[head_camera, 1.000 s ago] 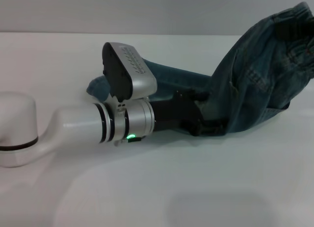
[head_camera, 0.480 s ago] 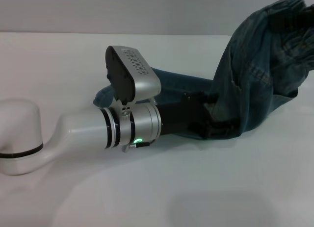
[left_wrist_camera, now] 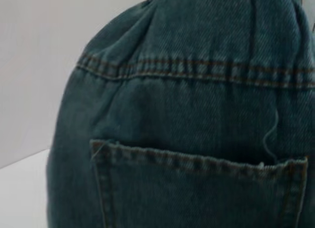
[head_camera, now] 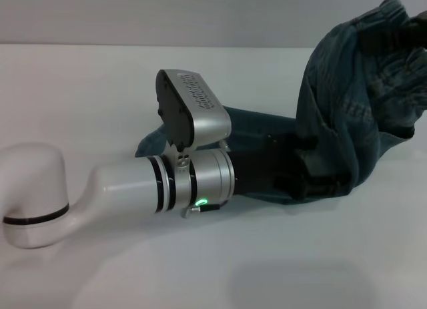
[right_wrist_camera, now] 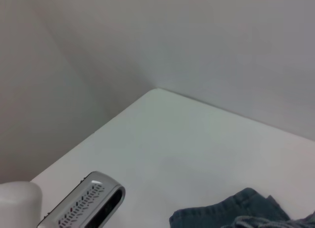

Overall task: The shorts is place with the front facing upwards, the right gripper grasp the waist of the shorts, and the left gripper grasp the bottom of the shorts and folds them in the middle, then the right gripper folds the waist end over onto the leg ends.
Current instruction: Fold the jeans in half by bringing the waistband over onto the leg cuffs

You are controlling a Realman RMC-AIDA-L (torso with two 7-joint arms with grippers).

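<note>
1. The shorts (head_camera: 347, 122) sit at the right of the white worktop (head_camera: 200, 262), bunched and lifted: waist (head_camera: 393, 29) end is held up high at far right, while the lower part trails left along the worktop behind the arm.
2. Left tool (head_camera: 313, 182) lies low at mid-right with its black tip buried in the denim fold. It isn't pinching the lower cloth, since the jaws are wide open.
3. Right tool is partly in sight in the head view. The waist hangs gripped from above, with the tool's jaws closed on it.
4. Left wrist view is filled close-up by a stitched seam and the back pocket (left_wrist_camera: 197, 188).
5. Handling, my guess: denim is soft and floppy but fairly heavy, so it sags and creases. It isn't slippery or fragile.
6. Best holds are probably the thick elastic waist and the stitched hems, since double layers grip well. Leg ends not clearly visible now.
</note>
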